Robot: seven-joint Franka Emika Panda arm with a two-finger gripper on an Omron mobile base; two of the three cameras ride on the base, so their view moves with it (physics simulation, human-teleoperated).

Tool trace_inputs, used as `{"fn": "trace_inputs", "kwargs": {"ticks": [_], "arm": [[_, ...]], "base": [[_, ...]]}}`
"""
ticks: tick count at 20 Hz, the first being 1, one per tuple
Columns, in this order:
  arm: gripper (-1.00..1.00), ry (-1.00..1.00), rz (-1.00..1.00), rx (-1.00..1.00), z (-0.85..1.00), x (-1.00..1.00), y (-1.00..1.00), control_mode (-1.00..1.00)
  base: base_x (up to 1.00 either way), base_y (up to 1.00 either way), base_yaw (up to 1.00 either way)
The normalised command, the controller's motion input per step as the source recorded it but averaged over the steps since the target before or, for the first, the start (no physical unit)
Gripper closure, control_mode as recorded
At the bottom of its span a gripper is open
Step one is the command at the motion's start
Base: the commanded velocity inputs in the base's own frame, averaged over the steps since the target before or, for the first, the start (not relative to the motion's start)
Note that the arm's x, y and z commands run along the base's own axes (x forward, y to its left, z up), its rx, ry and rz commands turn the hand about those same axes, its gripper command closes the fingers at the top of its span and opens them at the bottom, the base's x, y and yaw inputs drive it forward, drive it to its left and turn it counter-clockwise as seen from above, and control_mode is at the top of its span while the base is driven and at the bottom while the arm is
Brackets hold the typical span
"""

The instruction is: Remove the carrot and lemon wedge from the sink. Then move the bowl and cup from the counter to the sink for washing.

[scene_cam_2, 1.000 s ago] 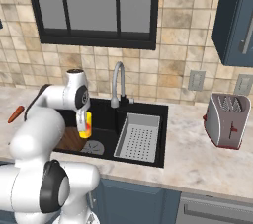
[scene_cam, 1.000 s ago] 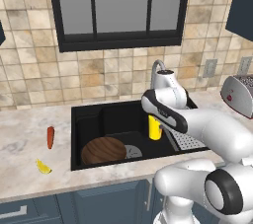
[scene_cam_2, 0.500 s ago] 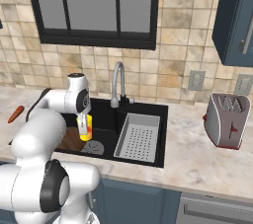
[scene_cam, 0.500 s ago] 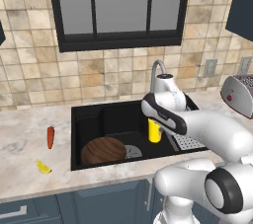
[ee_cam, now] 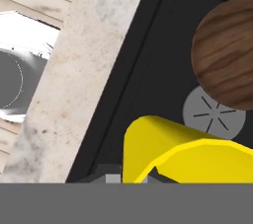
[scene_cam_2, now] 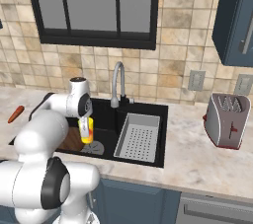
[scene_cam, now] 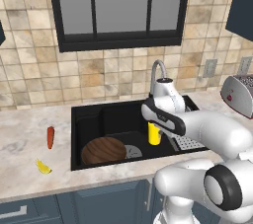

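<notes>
The robot's two-finger gripper (scene_cam: 154, 125) clamps the small yellow cylindrical cup (scene_cam: 154, 134) from above, suspended inside the black rectangular sink (scene_cam: 89, 122), beside the round dark-brown wooden bowl (scene_cam: 103, 150).

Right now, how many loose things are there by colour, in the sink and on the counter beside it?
Yellow: 2, the cup held over the sink and the lemon wedge on the counter.
Orange-red: 1, the carrot on the counter.
Brown: 1, the bowl in the sink.
Total: 4.
</notes>
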Motion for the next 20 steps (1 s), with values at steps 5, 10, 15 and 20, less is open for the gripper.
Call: {"fn": "trace_inputs", "kwargs": {"ticks": [5,10,15,20], "arm": [[1.00,0.00,0.00,0.00,-0.15,0.03,-0.04,-1.00],[1.00,-0.01,0.02,0.00,-0.16,0.02,-0.03,-1.00],[1.00,0.00,0.02,0.00,-0.17,0.04,-0.01,-1.00],[1.00,-0.03,0.03,0.00,-0.15,0.02,-0.03,-1.00]], "base": [[0.00,0.00,0.00],[0.00,0.00,0.00],[0.00,0.00,0.00],[0.00,0.00,0.00]]}}
